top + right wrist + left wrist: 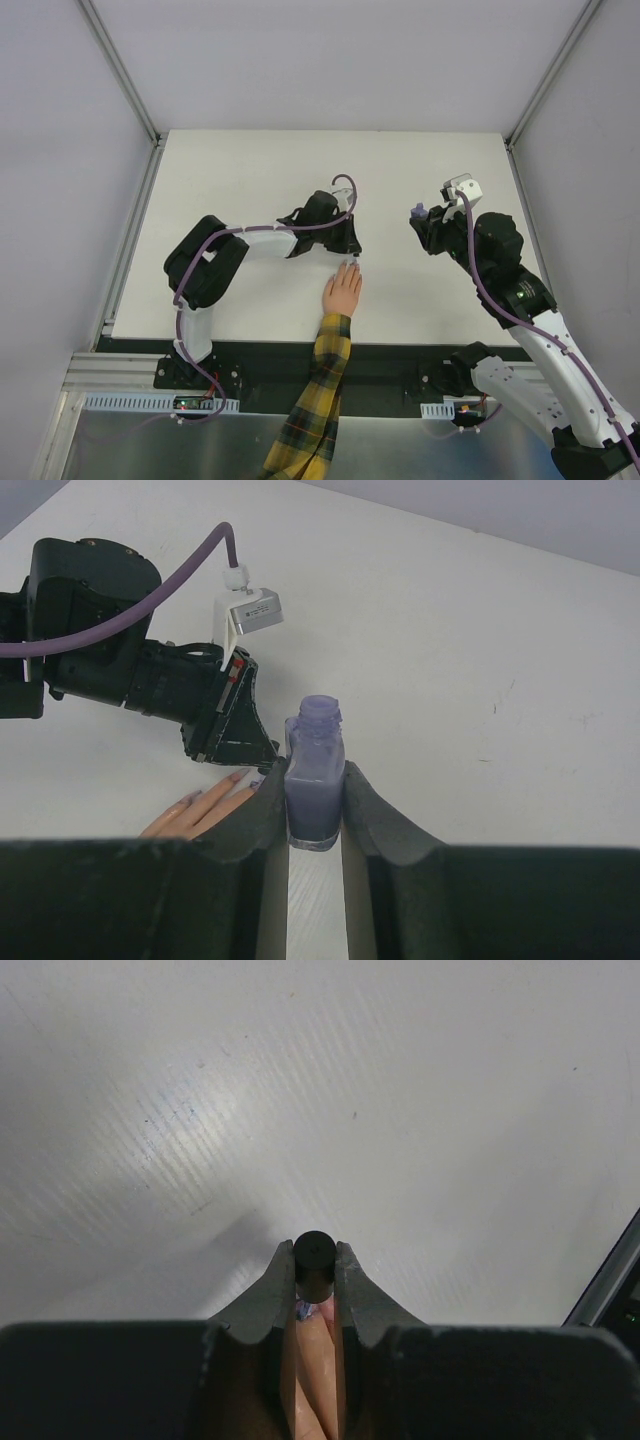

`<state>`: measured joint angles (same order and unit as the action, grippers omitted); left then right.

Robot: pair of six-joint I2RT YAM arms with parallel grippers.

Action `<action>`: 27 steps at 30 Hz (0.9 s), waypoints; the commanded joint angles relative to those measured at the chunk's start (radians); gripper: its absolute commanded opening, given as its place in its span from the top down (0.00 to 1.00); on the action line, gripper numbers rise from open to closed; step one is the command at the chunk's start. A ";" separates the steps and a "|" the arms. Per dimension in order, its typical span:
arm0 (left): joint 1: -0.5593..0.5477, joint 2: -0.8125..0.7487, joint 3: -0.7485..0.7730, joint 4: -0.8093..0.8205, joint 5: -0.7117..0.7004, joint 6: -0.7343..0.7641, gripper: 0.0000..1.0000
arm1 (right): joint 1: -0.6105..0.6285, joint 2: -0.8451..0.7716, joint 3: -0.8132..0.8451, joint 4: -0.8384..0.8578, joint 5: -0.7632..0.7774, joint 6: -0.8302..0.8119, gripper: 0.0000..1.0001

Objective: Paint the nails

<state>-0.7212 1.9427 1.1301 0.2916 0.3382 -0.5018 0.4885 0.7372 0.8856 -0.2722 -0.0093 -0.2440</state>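
- white table [250, 170] sits under both tools, arms bolted at its near edge
- plaid sleeve [325, 370] comes in from the near edge, between the two arm bases
- the hand [342, 292] lies flat and palm down, with its fingertips tucked right under the left gripper's tip and well off to the side of the right gripper [313, 776]
- purple bottle [315, 802] is pinched upright between the right gripper's fingers, neck open with no cap on it, held out beside the hand
- black cap [314, 1268] is what the left gripper's squeezed onto, just at its fingertips; there's a speck of purple right below it, but the brush itself is basically hidden
- the nails [237, 777] are directly beneath the left tool's tip – from the right wrist view a couple look a bit mauve, but I can't tell if that's polish or just lighting
- my read on progress: bottle's opened and the brush is down at the fingertips, so we're mid-painting — how many nails are coated I can't say, and the rest plus getting the cap back on the bottle look left to do
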 commanded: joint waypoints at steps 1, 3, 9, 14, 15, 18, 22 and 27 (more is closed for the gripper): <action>-0.009 -0.028 0.039 -0.002 0.004 0.023 1.00 | -0.004 -0.007 0.006 0.061 -0.012 0.012 1.00; -0.009 -0.031 0.034 -0.005 -0.001 0.026 1.00 | -0.004 -0.007 0.003 0.062 -0.012 0.012 1.00; -0.011 -0.036 0.023 -0.009 -0.001 0.023 1.00 | -0.004 -0.006 0.004 0.064 -0.014 0.014 1.00; -0.012 -0.019 0.039 -0.009 0.012 0.019 1.00 | -0.002 -0.005 0.003 0.064 -0.015 0.014 1.00; -0.014 -0.016 0.043 -0.009 0.013 0.017 1.00 | -0.004 -0.005 0.001 0.064 -0.014 0.014 1.00; -0.015 -0.016 0.051 -0.009 0.015 0.016 1.00 | -0.004 -0.004 0.001 0.064 -0.014 0.014 1.00; -0.024 -0.014 0.048 -0.008 0.016 0.014 1.00 | -0.004 -0.001 0.004 0.065 -0.017 0.015 1.00; -0.021 -0.004 0.046 0.000 0.015 0.003 1.00 | -0.004 -0.002 0.004 0.065 -0.018 0.017 0.99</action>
<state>-0.7399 1.9427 1.1442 0.2901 0.3393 -0.5011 0.4885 0.7380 0.8856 -0.2718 -0.0139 -0.2432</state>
